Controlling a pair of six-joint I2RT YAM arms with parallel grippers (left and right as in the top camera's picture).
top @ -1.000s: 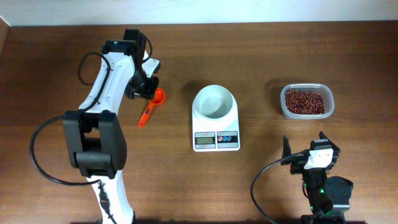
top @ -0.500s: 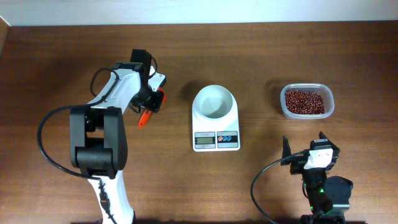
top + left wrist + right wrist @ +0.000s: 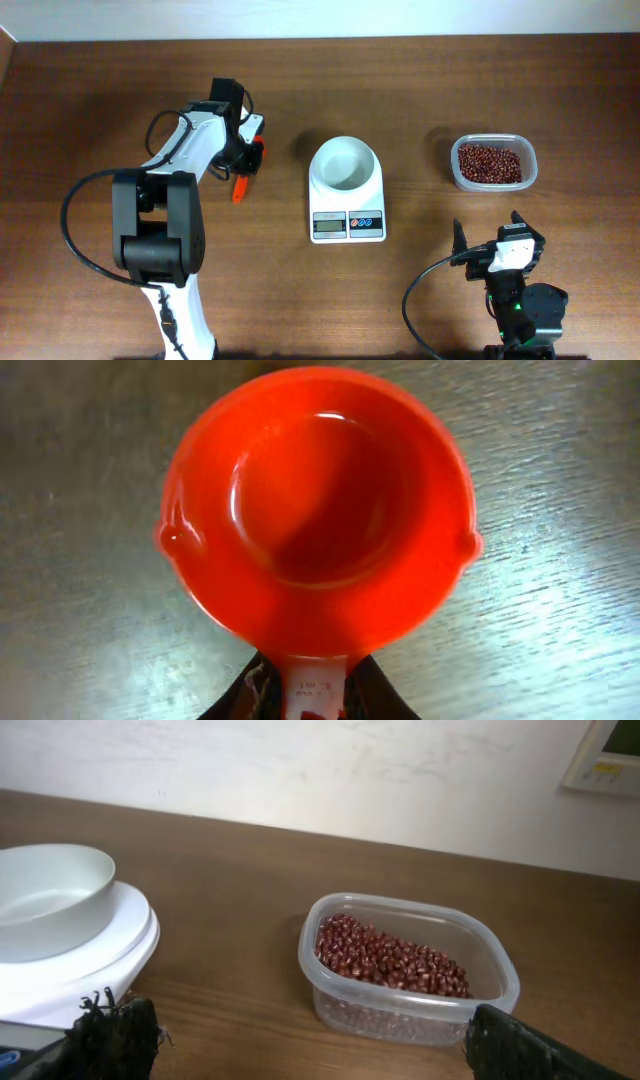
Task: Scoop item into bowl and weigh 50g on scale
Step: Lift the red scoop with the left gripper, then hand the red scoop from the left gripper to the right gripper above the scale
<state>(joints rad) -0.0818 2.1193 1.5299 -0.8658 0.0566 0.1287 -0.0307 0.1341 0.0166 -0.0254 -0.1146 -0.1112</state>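
Note:
The red-brown beans (image 3: 489, 162) lie in a clear tub at the right, also in the right wrist view (image 3: 390, 956). The white bowl (image 3: 346, 163) stands empty on the white scale (image 3: 347, 225), left in the right wrist view: bowl (image 3: 48, 896), scale (image 3: 110, 955). My left gripper (image 3: 249, 153) is left of the scale, shut on the handle of an orange scoop (image 3: 240, 187). In the left wrist view the empty scoop (image 3: 316, 510) fills the frame, its handle between my left gripper's jaws (image 3: 318, 698). My right gripper (image 3: 488, 230) is open and empty in front of the tub (image 3: 320, 1045).
The clear plastic tub (image 3: 526, 150) sits at the right, about level with the bowl; its near wall faces the right gripper (image 3: 400, 1010). A pale wall runs behind the table's far edge (image 3: 330, 770). Brown wooden tabletop lies between scale and tub.
My left gripper moved down onto the orange scoop and shut on its handle. The scoop shifted slightly with it. The right arm has not moved.

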